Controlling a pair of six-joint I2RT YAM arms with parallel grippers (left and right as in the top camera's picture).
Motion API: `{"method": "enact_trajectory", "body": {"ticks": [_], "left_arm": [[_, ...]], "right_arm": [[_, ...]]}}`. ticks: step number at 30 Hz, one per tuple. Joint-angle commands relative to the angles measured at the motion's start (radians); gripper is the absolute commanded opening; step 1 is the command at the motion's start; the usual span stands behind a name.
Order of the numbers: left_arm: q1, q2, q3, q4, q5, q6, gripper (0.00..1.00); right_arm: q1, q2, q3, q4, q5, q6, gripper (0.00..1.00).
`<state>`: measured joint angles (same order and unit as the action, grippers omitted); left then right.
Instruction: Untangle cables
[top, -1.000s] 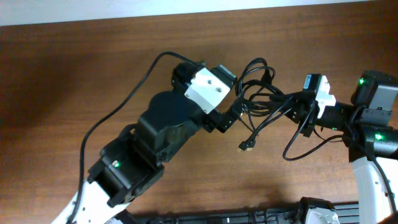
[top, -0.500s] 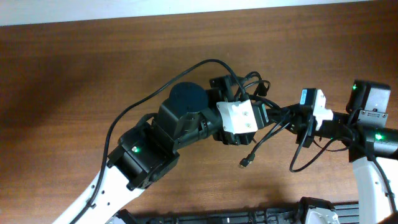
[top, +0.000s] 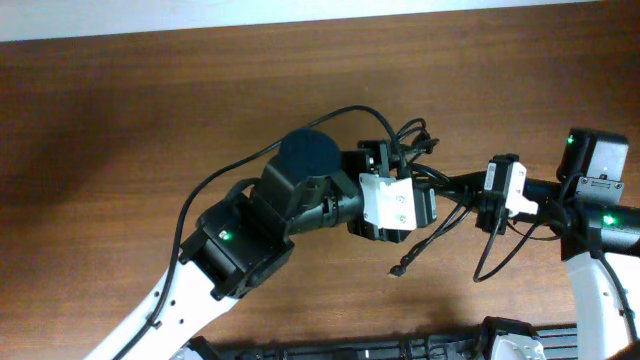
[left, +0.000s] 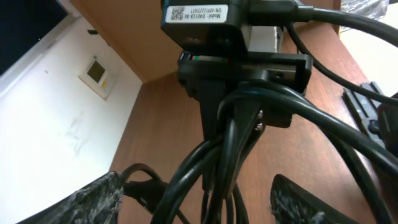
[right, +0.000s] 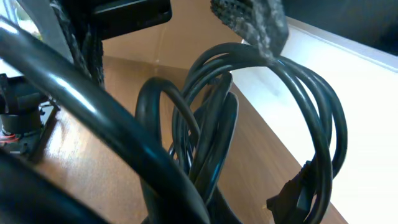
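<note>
- The cables (top: 452, 183) hang in a bundle over the middle-right of the tabletop (top: 120, 120), strung between the two claws with their long axis running left to right.
- Their loops bunch at the left, far end, and the strands narrow toward the right.
- One loose end trails off toward the near-left and finishes in a small plug (top: 398, 270).
- The right claw (top: 475, 190) is clamped tight on the narrow end of the bundle.
- The left claw (left: 199, 196) faces it with its fingers wide apart, one on each side of the strands, gripping nothing.
- The far edge of the tabletop lies well beyond the loops, and bare wood stretches away to the left.
- The left arm (top: 290, 200) crowds the bundle's left side, and its own wire (top: 215, 175) arcs over the wood.
- A hanging loop (top: 497, 262) below the right claw may be that arm's own wire.
- A dark ridged thing (top: 450, 345) lines the near edge.
</note>
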<state>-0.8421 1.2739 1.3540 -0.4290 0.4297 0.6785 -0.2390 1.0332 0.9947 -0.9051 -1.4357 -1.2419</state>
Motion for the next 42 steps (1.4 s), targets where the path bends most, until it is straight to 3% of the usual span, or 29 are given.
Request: {"method": "enact_trajectory", "body": {"ticks": [1, 17, 19, 21, 24, 34, 37, 42], "left_arm": [[0.001, 0.003, 0.014, 0.037, -0.065, 0.031, 0.75], [0.049, 0.006, 0.014, 0.159, -0.096, 0.018, 0.68], [0.048, 0.007, 0.014, 0.147, -0.083, 0.018, 0.70], [0.048, 0.012, 0.014, 0.128, -0.053, 0.019, 0.80], [0.048, 0.034, 0.014, 0.096, 0.009, 0.019, 0.82], [0.046, 0.051, 0.014, 0.083, 0.064, 0.020, 0.71], [0.045, 0.051, 0.014, 0.083, 0.064, 0.070, 0.67], [0.044, 0.051, 0.014, 0.084, 0.065, 0.253, 0.68]], "right_arm": [[-0.003, -0.004, 0.006, 0.003, -0.054, -0.011, 0.04], [-0.003, -0.004, 0.006, 0.003, -0.054, -0.011, 0.04], [-0.003, -0.004, 0.006, 0.003, -0.055, -0.011, 0.04], [-0.003, -0.004, 0.006, 0.003, -0.074, -0.011, 0.04], [-0.003, -0.004, 0.006, 0.004, -0.105, -0.011, 0.04], [-0.003, -0.004, 0.006, 0.003, -0.074, -0.010, 0.04], [-0.003, -0.004, 0.006, 0.003, -0.072, -0.007, 0.04], [-0.003, -0.004, 0.006, 0.003, -0.072, 0.010, 0.04]]}}
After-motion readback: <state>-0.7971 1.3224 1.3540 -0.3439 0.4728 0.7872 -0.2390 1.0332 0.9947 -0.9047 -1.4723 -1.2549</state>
